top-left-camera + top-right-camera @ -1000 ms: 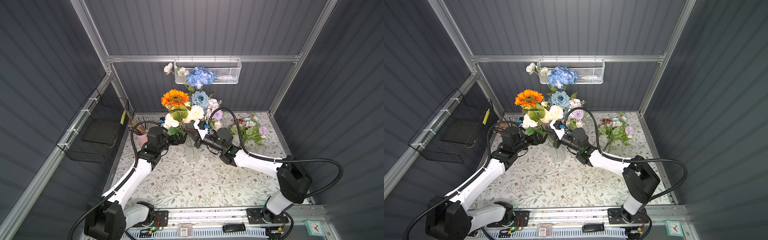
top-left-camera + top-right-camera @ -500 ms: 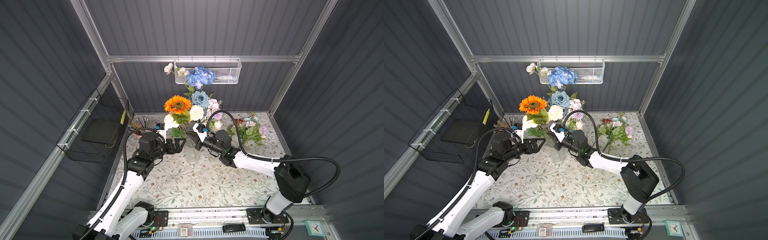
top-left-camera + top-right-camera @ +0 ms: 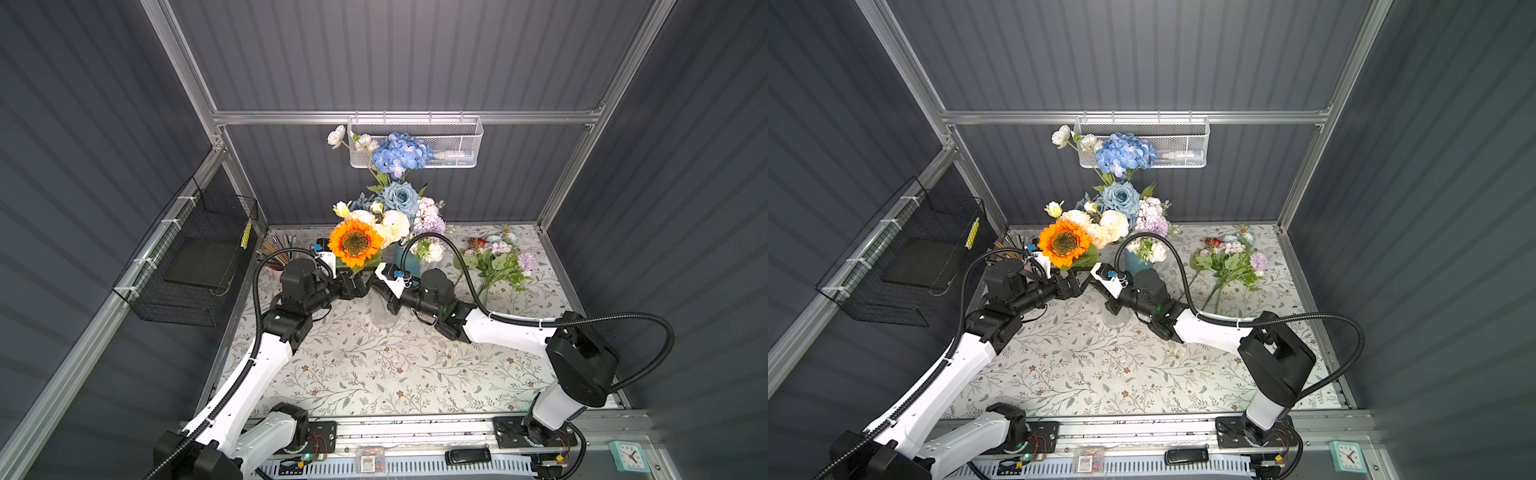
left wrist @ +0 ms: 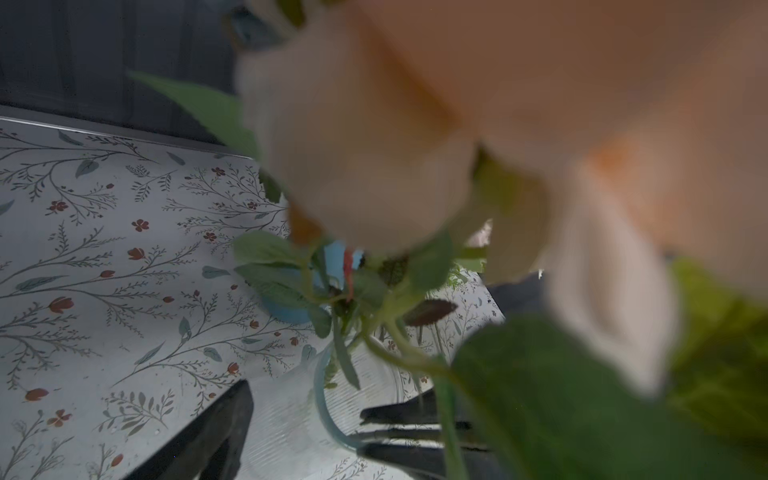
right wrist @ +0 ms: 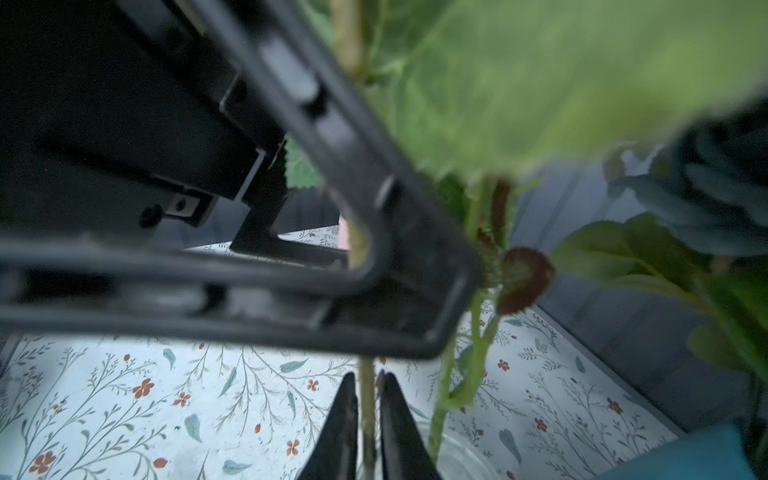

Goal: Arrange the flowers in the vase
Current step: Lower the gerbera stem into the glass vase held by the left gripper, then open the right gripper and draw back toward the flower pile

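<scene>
Floral-print counter [image 3: 374,374], grey walls [image 3: 415,54]. Left tool [image 4: 307,432] is spread wide at the vase [image 4: 322,399]. Right tool [image 5: 368,376] flanks a flower stem [image 5: 367,415]; I cannot tell whether it is clamped.

**Vase mid-table, loose stems to its right**

The glass vase [image 3: 380,320] stands mid-table on the table covering [image 3: 374,374], stems of the bouquet [image 3: 392,220] in it. The sunflower [image 3: 354,244] leans left; the hydrangea [image 3: 398,154] tops the back, before a wall-hung wire basket [image 3: 465,137]. Loose flowers [image 3: 496,264] lie right rear; a pencil cup [image 3: 274,255] stands left rear.
</scene>
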Controlling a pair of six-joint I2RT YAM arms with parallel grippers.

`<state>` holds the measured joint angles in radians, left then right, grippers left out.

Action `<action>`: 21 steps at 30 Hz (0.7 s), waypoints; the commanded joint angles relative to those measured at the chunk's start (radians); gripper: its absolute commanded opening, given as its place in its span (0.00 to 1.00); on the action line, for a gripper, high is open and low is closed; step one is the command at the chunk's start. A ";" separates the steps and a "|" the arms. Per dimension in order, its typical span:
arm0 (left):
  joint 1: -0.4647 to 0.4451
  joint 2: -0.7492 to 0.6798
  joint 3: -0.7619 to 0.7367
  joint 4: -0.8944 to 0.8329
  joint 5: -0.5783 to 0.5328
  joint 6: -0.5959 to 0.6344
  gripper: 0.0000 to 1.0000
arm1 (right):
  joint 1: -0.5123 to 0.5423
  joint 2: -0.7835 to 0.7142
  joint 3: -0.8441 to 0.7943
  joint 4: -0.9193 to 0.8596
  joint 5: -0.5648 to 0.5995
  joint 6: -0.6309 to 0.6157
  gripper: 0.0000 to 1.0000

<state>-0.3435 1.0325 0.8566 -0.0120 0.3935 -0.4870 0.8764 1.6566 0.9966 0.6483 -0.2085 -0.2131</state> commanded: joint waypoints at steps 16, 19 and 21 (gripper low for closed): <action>-0.001 -0.078 -0.073 0.019 -0.152 0.005 1.00 | 0.012 -0.206 -0.101 -0.017 0.112 0.057 0.57; -0.002 -0.072 -0.078 0.039 -0.155 0.001 1.00 | 0.004 -0.286 -0.140 -0.054 0.150 0.087 0.58; -0.002 -0.069 -0.082 0.051 -0.164 0.001 1.00 | -0.004 -0.334 -0.169 -0.076 0.187 0.109 0.59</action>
<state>-0.3435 0.9688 0.7895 0.0017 0.2462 -0.4870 0.8825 1.3750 0.8623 0.6048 -0.0879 -0.1558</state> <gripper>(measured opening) 0.997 0.592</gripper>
